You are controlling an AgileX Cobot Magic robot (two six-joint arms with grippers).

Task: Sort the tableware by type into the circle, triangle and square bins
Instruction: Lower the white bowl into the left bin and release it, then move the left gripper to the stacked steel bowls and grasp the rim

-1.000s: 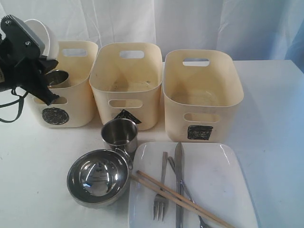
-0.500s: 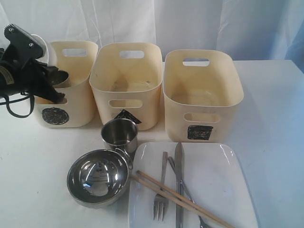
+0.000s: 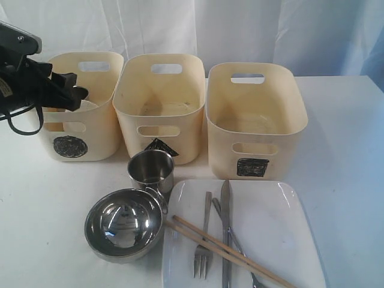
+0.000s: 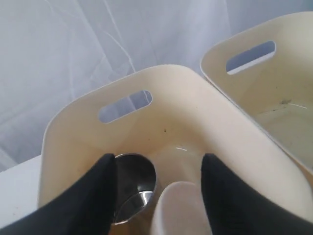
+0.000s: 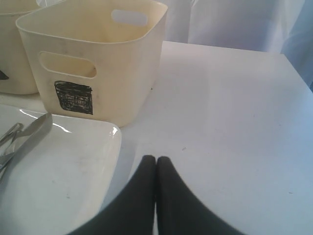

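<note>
My left gripper (image 3: 75,85) hangs open over the rim of the circle bin (image 3: 96,135). In the left wrist view its gripper (image 4: 159,164) stands with jaws wide above the small white bowl (image 4: 181,210), which lies loose in the circle bin (image 4: 195,98) beside a steel vessel (image 4: 134,183). The triangle bin (image 3: 159,99) and square bin (image 3: 258,117) look empty. In front stand a steel mug (image 3: 151,170) and a steel bowl (image 3: 123,223). The white plate (image 3: 270,219) carries fork (image 3: 204,246), knife (image 3: 225,222) and chopsticks (image 3: 231,251). My right gripper (image 5: 156,159) is shut, empty, over the table.
A spoon (image 3: 240,245) lies partly under the knife and chopsticks. White cloth hangs behind the bins. The right wrist view shows the square bin (image 5: 98,58), the plate's corner (image 5: 73,166) and bare white table to its side.
The left gripper tipped down toward the circle bin and its jaws opened. The small white bowl it held is now let go inside that bin. The right gripper has stayed shut.
</note>
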